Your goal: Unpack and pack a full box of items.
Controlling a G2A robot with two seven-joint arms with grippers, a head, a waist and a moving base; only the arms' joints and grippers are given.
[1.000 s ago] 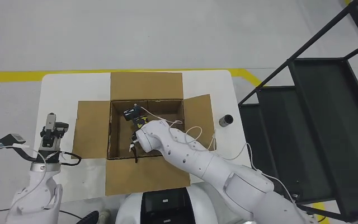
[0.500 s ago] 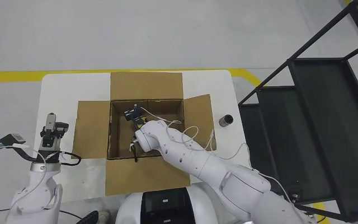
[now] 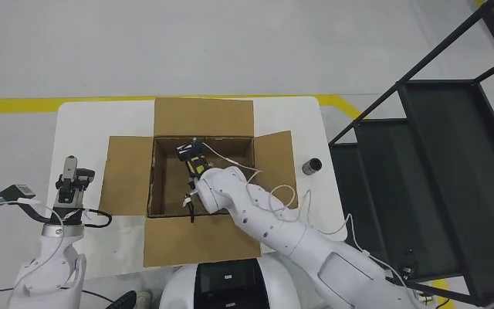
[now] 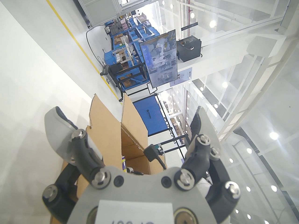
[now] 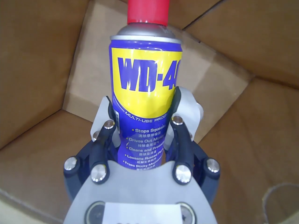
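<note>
Cardboard box (image 3: 202, 117), frame centre: spray can (image 5: 144, 66) was clamped by right gripper (image 5: 143, 96), axis pointing ahead; left gripper (image 3: 72, 166) spread, lower left.

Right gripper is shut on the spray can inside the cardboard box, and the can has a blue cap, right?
Not quite: the cap is red, as the right wrist view shows. The right gripper is indeed shut on the spray can inside the cardboard box.
</note>
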